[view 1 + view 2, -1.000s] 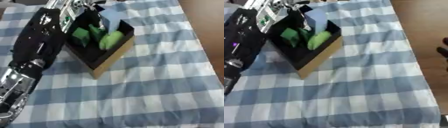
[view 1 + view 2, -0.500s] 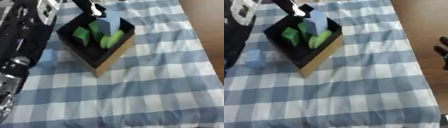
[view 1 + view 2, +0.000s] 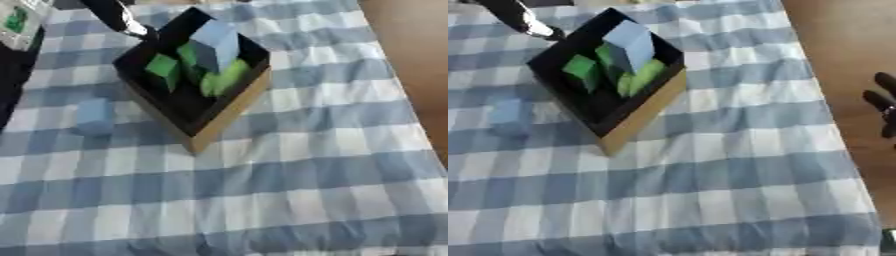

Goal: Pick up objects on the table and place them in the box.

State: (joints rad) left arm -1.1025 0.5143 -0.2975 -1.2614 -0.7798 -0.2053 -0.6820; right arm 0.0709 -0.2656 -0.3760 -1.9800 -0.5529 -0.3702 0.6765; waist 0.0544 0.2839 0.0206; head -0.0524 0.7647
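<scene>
A black box (image 3: pixel 223 117) with tan outer walls stands askew on the blue-and-white checked cloth. Inside it a light blue block (image 3: pixel 214 46) leans on top of green pieces (image 3: pixel 163 70) and a yellow-green one (image 3: pixel 224 80). Another blue block (image 3: pixel 94 116) lies on the cloth just left of the box. My left hand (image 3: pixel 118 17) shows only as straight dark fingers at the top left, just at the box's back-left edge, holding nothing. At the right edge, beside the table, my right hand (image 3: pixel 883 102) hangs with its fingers spread and empty.
The table's right edge (image 3: pixel 833 100) runs down beside brown floor. My left arm (image 3: pixel 13 30) fills the upper left corner. The checked cloth (image 3: pixel 289 190) stretches in front of and to the right of the box.
My left arm has drawn back up and to the left, off the box. The light blue block now rests in the box, and the blue block on the cloth has come into sight.
</scene>
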